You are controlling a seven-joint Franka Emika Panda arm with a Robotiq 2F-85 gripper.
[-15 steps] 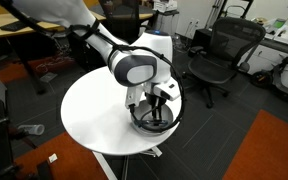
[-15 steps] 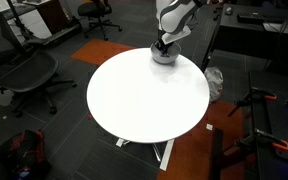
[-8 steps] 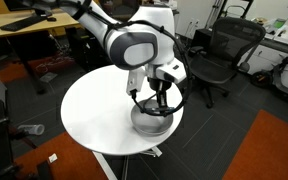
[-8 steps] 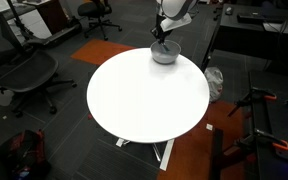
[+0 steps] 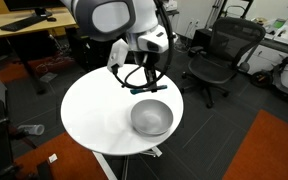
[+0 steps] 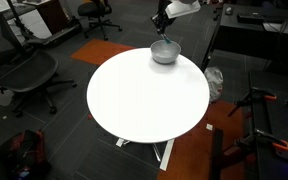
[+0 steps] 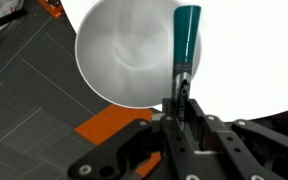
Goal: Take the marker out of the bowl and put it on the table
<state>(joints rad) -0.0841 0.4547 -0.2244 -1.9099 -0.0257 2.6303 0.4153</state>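
1. A round white table (image 5: 89, 110) on a white pedestal fills the middle of an office floored in dark grey carpet tiles (image 7: 44, 90). An orange patch of carpet (image 5: 274, 140) lies beside it in an exterior view.
2. Black office chairs (image 5: 219, 50) stand around the table, and a wooden desk (image 5: 24, 25) sits further back. Another chair (image 6: 24, 70) shows well apart from the table in an exterior view.
3. Your bowl (image 5: 151, 118), grey and metallic, rests upright near the table's edge. It is the only thing on the white top in both exterior views (image 6: 164, 52).
4. Your gripper (image 5: 144, 84) (image 6: 162, 24) hangs above the bowl and a little to one side, clear of its rim, with open air between the two. In an exterior view it sits just over the bowl.
5. In the wrist view the fingers (image 7: 187, 100) are drawn together and clamp the marker (image 7: 187, 35) near its middle, with the gripper (image 7: 181, 82) closed around it.
6. The marker's teal body juts straight out past the fingertips. One end shows across the bowl's rim (image 7: 94, 85), with white tabletop (image 7: 254, 60) just beside it.
7. The marker is out of the bowl and off the table, held in the air. In the exterior views it can be seen in the gripper's fingers.
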